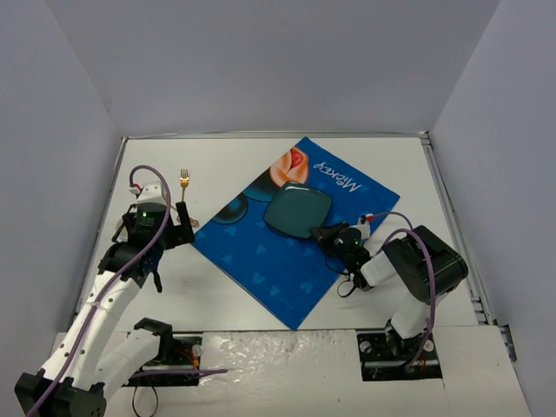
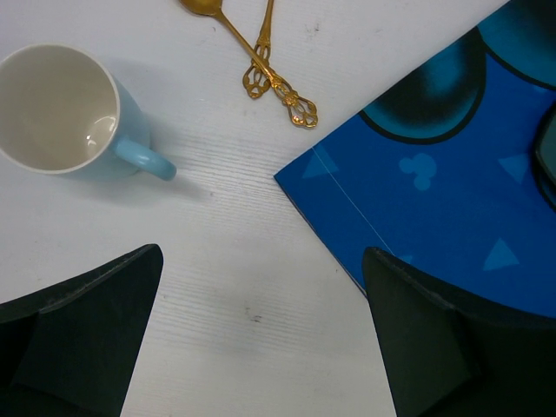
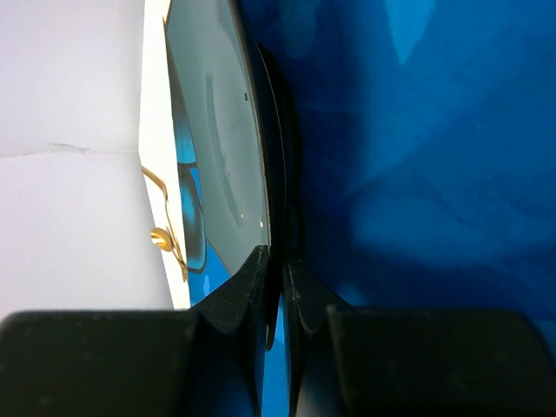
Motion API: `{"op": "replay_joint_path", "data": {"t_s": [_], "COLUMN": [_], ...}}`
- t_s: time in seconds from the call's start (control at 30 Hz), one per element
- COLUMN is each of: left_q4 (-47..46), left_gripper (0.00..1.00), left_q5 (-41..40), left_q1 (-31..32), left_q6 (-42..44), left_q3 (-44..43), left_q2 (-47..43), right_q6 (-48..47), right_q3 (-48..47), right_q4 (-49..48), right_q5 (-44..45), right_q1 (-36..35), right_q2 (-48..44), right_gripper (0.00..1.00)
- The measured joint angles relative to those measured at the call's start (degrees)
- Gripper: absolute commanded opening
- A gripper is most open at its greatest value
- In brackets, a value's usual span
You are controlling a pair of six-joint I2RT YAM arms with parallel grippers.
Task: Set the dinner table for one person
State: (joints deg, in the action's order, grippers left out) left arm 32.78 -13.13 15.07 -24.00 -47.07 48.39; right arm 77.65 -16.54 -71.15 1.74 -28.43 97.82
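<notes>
One white tabletop [image 1: 217, 300] spanned mid-frame, bearing one blue mat [image 1: 261, 252], one mug [image 2: 56, 109] and two gold utensils [image 2: 265, 65]. The right hand [image 3: 278, 265] pinched one plate [image 1: 298, 213] by its rim; the left hand [image 2: 261, 339] gaped empty.

You've got one bench [image 1: 217, 295] carrying one blue mat [image 1: 278, 256], one dark plate [image 1: 299, 211], one pale-blue mug [image 2: 61, 113] with a white inside, and two gold pieces of cutlery: one spoon [image 2: 252, 54] and one fork [image 1: 183, 182].

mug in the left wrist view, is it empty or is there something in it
Empty. The left wrist view looks down into the upright blue mug, and its white inside is bare to the bottom.
</notes>
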Motion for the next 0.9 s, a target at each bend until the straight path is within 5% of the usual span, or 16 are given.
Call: {"op": "replay_joint_path", "data": {"t_s": [0.3,0.5,0.7,0.9], "left_q4": [-4.7,-12.7,-20.6,-26.5], "left_gripper": [0.92,0.8,0.59,0.57], "left_q5": [3.3,2.8,1.3,-0.3], "left_q1": [3.0,8.7,13.0,13.7], "left_q6": [-7.4,-13.1,-17.7,-20.4], "left_q3": [0.9,3.3,6.3,9.7], "left_q2": [4.5,13.4,21.6,26.4], "right_q6": [-0.7,-0.9,-1.0,-1.0], "right_q3": [-0.9,-0.8,-0.8,-0.8], "right_q4": [-0.2,-0.3,-0.4,-0.4], "right_q5": [0.5,0.5,0.5,0.4], "right_q1": [-1.2,-1.2,-1.2,-1.2], "right_q2": [0.9,0.9,0.9,0.9], "right_gripper": [0.0,0.0,0.0,0.0]}}
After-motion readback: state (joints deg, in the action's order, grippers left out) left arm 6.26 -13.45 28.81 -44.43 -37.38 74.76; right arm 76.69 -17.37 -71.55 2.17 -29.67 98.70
